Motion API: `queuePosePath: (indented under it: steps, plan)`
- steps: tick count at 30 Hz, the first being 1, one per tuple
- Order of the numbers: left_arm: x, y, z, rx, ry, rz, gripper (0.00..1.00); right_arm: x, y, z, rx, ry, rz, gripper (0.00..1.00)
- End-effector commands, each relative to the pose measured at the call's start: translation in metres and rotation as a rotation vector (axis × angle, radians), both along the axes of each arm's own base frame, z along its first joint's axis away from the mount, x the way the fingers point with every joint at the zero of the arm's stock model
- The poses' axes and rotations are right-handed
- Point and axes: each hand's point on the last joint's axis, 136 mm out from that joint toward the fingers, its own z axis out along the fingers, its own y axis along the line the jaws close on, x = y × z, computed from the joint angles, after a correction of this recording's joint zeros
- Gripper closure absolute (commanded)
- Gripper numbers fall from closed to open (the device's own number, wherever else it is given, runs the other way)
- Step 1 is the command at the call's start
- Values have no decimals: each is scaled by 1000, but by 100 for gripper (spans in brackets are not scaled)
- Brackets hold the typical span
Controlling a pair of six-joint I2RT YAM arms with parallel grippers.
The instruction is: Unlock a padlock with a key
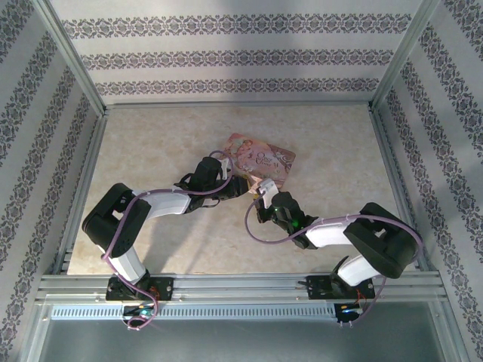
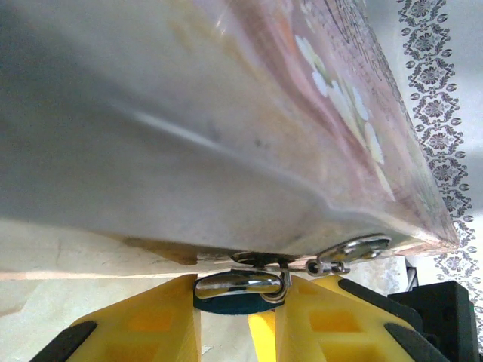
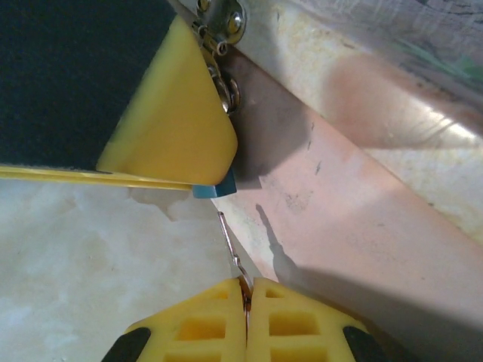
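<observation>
Pinching a thin silvery key (image 3: 232, 253) edge-on, the right gripper (image 3: 246, 288) has its jaws pressed together on it, the key's tip just beneath the blue padlock (image 3: 215, 190). Just beyond, the left gripper (image 2: 243, 298) clamps narrowly on that padlock's blue body, the silver shackle (image 2: 241, 285) at the near edge of the flat pink box (image 1: 264, 160), which lies near the middle of the pale bench (image 1: 151, 143).

Padlock (image 2: 238, 287) body mostly buried between left gripper (image 2: 241, 299) fingers, just a blue sliver showing; thin metal strip (image 3: 232, 249) in right gripper (image 3: 246, 286) tips is edge-on, can't ID.
</observation>
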Motion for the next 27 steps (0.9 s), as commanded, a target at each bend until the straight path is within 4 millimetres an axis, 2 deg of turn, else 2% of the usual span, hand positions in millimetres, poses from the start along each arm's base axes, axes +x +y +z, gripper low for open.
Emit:
queuePosePath:
  steps: [1, 22, 27]
  plan:
    - [-2, -12, 31, -69, -56, -34, 74, 13, 3, 14, 19, -53, -19, 100]
    - [-3, -13, 33, -74, -47, -35, 74, 19, 2, 11, 45, -107, -17, 100]
    - [-3, -15, 35, -88, -39, -37, 74, 23, 3, 16, 72, -129, -12, 100]
